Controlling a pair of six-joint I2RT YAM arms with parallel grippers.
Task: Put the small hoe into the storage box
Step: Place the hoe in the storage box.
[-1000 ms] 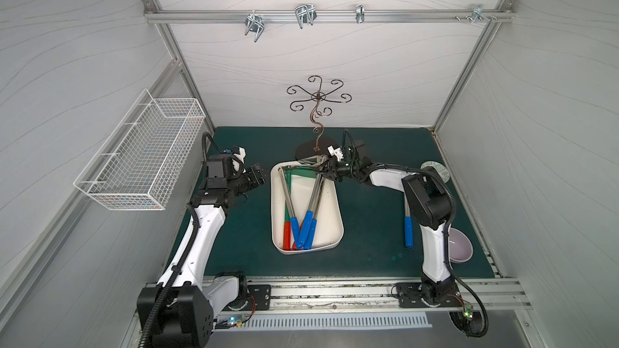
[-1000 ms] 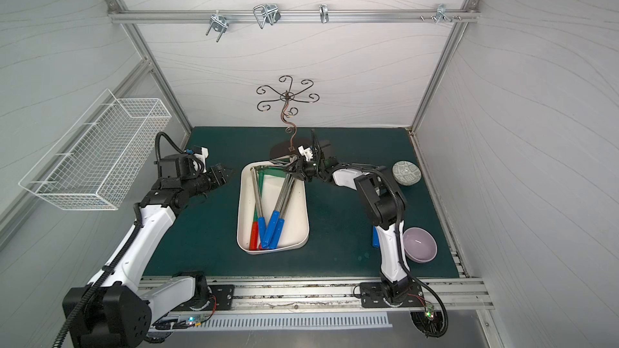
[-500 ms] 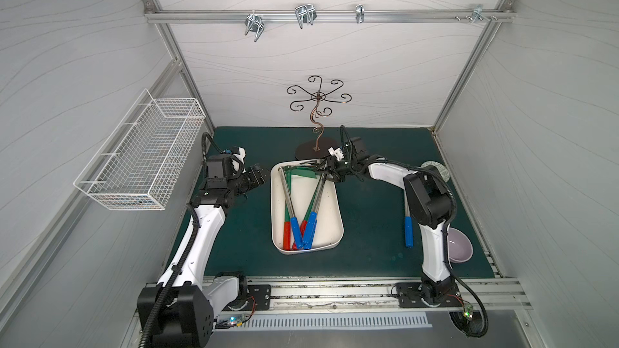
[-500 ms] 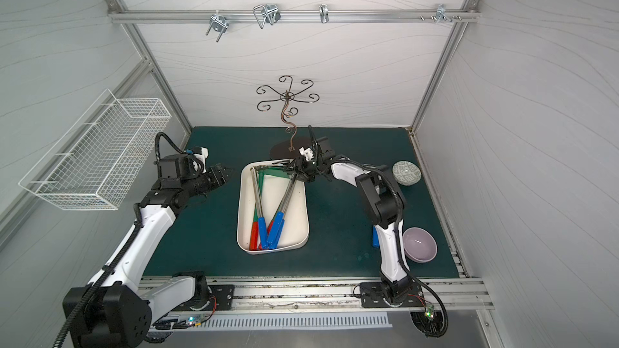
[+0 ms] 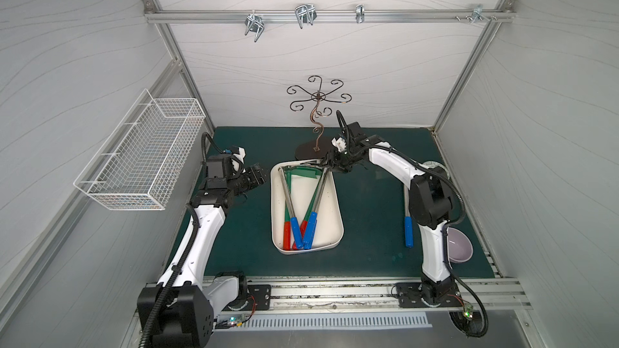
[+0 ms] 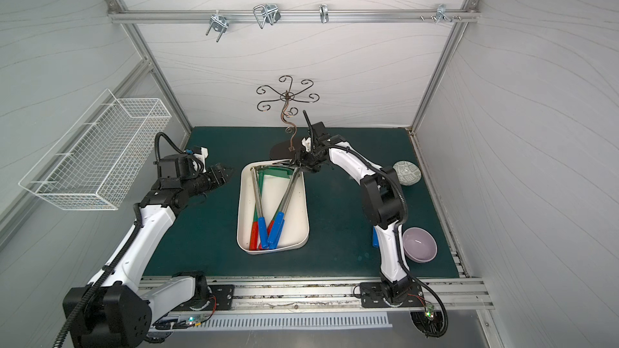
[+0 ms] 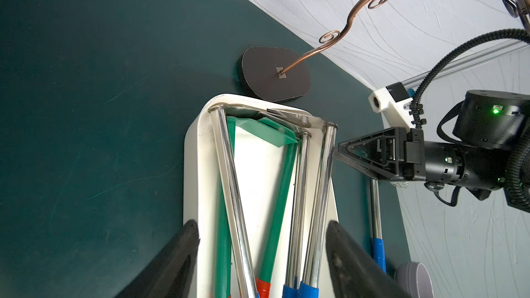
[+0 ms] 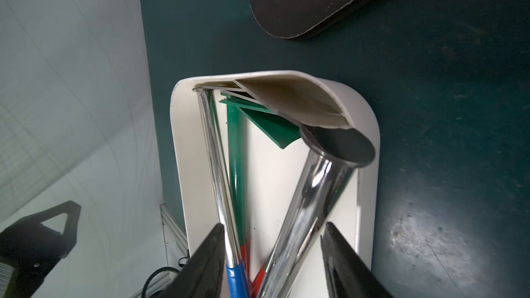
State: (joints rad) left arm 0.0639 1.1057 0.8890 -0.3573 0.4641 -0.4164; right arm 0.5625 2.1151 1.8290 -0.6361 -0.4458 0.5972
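Your right gripper's (image 8: 274,225) jaws stand apart around the hoe's (image 8: 318,190) chrome shaft, not clamping it. Beyond them, its head rests at the box's (image 8: 368,167) far end. Your left gripper (image 7: 262,222) is empty, jaws apart, beside the box.

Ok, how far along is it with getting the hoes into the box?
Done: five hoes lie in the box. In hand: nothing is gripped; the right gripper stands open around one metal shaft at the box's far end, and the left gripper hangs open and empty beside the box. Left: one blue-handled hoe lies on the mat by the right arm, probably next.
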